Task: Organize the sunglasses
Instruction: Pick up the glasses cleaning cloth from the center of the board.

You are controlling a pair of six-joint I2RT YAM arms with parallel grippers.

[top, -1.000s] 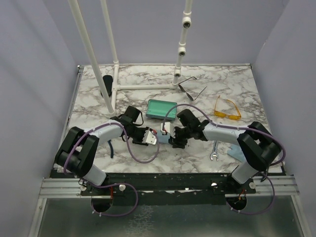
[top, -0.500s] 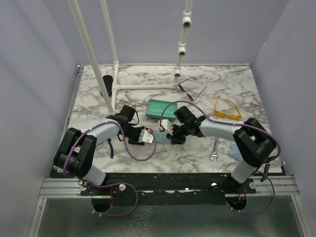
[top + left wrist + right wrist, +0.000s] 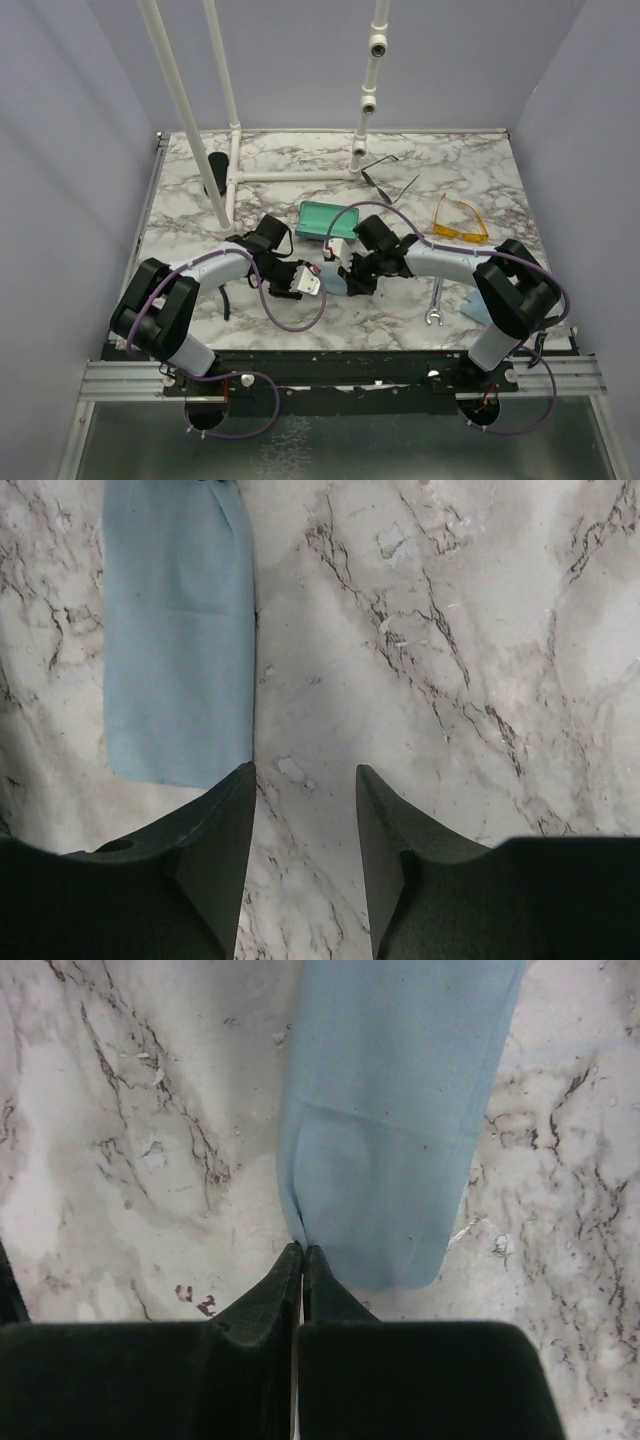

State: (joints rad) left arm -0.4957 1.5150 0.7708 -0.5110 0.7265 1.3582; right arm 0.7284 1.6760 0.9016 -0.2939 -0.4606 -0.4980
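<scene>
The sunglasses lie at the back right of the marble table: a thin dark wire pair (image 3: 388, 178) and a translucent yellow-orange pair (image 3: 460, 222), both far from my grippers. A light blue cloth (image 3: 334, 281) lies mid-table between the two grippers. My right gripper (image 3: 303, 1248) is shut, pinching a puckered corner of that cloth (image 3: 400, 1110). My left gripper (image 3: 305, 775) stands open just above bare marble with nothing between its fingers. The cloth (image 3: 175, 630) lies ahead and to the left of the left finger.
An open teal-lined case (image 3: 327, 219) sits just behind the grippers. A white pipe frame (image 3: 290, 172) and a black cylinder (image 3: 217, 172) stand at the back left. A wrench (image 3: 435, 305) and another blue cloth (image 3: 478, 308) lie by the right arm.
My right gripper has closed from half open to shut on the blue cloth's corner. Both grippers have shifted slightly, the left one ending close beside the right.
</scene>
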